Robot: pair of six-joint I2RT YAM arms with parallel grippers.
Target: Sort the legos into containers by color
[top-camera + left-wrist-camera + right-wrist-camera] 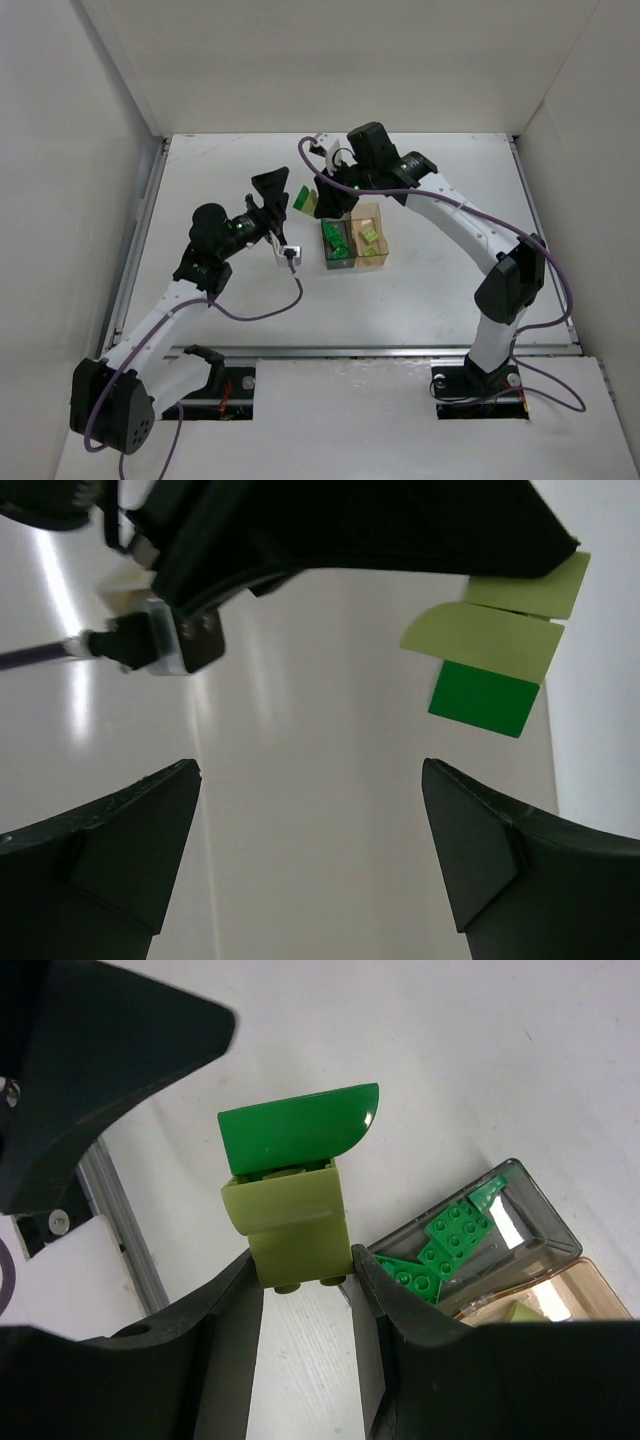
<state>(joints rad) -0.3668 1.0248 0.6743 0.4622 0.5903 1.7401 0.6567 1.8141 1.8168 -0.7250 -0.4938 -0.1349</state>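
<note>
Right gripper point(300, 1282) pinches a pale yellow-green plastic brick point(295, 1230) with a dark green curved brick point(295, 1132) snapped on, mid-frame, upper left of the smoky grey translucent box point(550, 1210); left gripper point(310, 825) stands wide with the stack off its upper right, so I judge an off-centre pull could drop both.
</note>
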